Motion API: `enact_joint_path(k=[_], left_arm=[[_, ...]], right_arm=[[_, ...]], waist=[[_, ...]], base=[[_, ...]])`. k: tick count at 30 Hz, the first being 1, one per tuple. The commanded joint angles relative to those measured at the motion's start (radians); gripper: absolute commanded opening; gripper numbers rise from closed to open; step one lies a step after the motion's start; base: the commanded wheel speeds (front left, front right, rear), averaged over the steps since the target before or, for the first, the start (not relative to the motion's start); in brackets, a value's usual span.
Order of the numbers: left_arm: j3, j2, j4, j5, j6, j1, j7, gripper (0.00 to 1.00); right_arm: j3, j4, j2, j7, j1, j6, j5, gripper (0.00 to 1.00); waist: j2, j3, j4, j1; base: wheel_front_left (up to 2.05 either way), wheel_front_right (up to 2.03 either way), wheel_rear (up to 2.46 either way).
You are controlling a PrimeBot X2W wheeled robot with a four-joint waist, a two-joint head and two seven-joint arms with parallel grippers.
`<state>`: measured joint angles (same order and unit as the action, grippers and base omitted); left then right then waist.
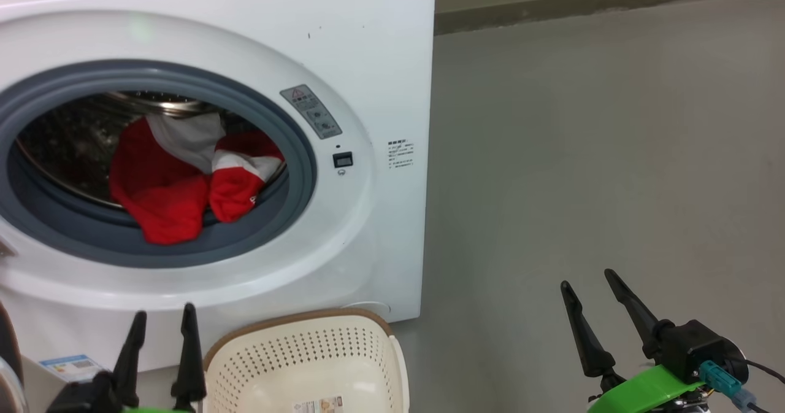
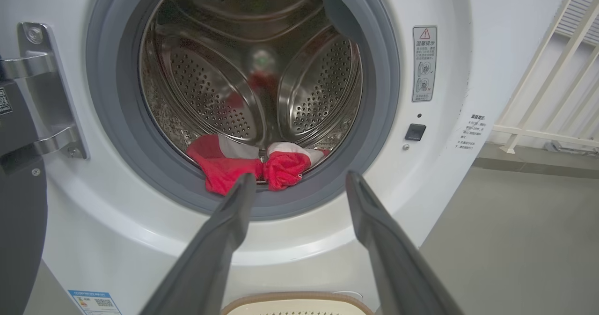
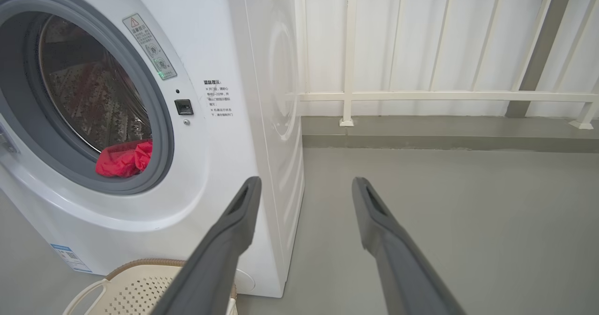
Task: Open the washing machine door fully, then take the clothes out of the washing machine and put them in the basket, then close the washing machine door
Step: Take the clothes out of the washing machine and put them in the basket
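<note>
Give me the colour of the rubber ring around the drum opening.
Grey rubber ring, clearest in the left wrist view.

- Before you, white washing machine (image 1: 380,94), door (image 2: 21,221) swung open at left.
- Red-and-white clothes (image 1: 178,186) heaped on the drum's front lip.
- Cream perforated basket (image 1: 306,358) on floor just below.

Head camera looks down, close, on the washing machine (image 1: 380,94). Left wrist stares straight into the drum (image 2: 210,85); right wrist sees it slantwise from the right. All 3 share the basket (image 1: 306,351) rim
</note>
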<state>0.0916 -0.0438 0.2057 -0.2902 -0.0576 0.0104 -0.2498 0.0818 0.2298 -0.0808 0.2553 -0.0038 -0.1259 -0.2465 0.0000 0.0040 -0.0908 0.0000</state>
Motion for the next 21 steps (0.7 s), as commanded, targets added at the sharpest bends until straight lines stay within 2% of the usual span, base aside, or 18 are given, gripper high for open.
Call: enact_joint_path(k=[1, 8, 21], left_arm=[[0.029, -0.007, -0.005, 0.01, 0.003, -0.071, -0.012, 1.0], [0.038, -0.016, 0.052, -0.001, -0.025, -0.231, -0.012, 1.0], [0.063, -0.059, 0.2, 0.037, 0.014, -0.464, -0.012, 1.0]], right_arm=[[0.025, -0.028, -0.012, 0.006, -0.044, -0.005, -0.008, 1.0], [0.027, -0.048, -0.015, 0.006, -0.098, -0.005, -0.005, 1.0], [0.024, -0.073, -0.024, 0.006, -0.177, -0.005, -0.009, 1.0]], waist=[[0.0, 0.025, 0.012, 0.0], [0.0, 0.127, 0.02, 0.0], [0.0, 0.265, 0.013, 0.0]], base=[[0.0, 0.0, 0.0], [0.0, 0.0, 0.0], [0.0, 0.0, 0.0]])
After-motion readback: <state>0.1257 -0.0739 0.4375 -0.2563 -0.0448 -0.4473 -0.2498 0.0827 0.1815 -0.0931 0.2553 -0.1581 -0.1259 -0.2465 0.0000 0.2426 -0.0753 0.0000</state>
